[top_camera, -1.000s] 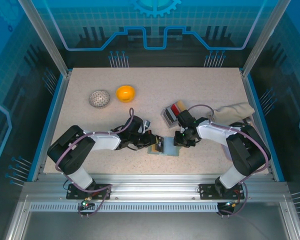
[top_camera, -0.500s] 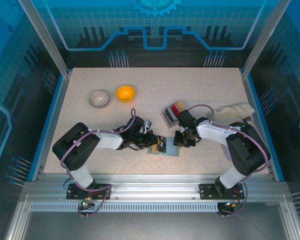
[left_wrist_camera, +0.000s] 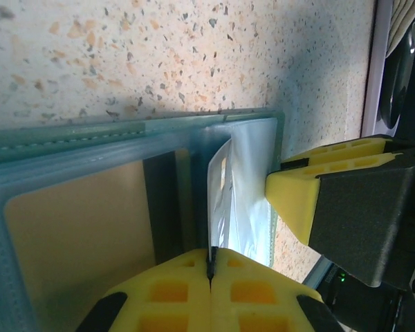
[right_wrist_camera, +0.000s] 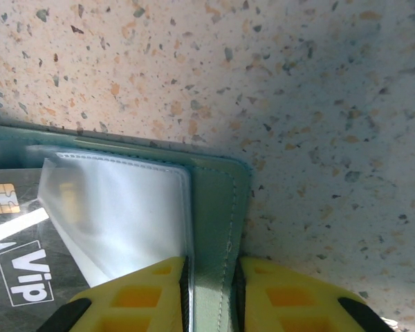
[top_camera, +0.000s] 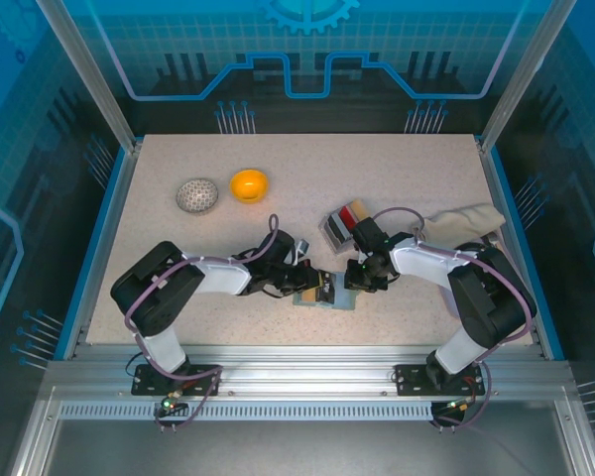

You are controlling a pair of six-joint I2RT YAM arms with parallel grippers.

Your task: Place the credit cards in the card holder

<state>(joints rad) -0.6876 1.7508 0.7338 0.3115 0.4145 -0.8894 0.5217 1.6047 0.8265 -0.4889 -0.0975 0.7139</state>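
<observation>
Open grey-green folding card holder [top_camera: 327,296] flat on speckled surface [top_camera: 377,169], between both arms. Its outer flap: right claw [right_wrist_camera: 212,273] clamped on it. Thin dark-grey plastic "Vip" card [right_wrist_camera: 28,242] pinched in closed left claw [left_wrist_camera: 211,259], leading edge at clear sleeve [left_wrist_camera: 252,180]. Risk, my read: corner catches sleeve lip, card bows or slips; holder skews if flap grip loosens.

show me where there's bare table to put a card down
Bare: the far strip behind the ball and orange bowl, and the gap between that bowl and the card stack. Crowded: near centre around the card holder, and the right side by the cloth.
</observation>
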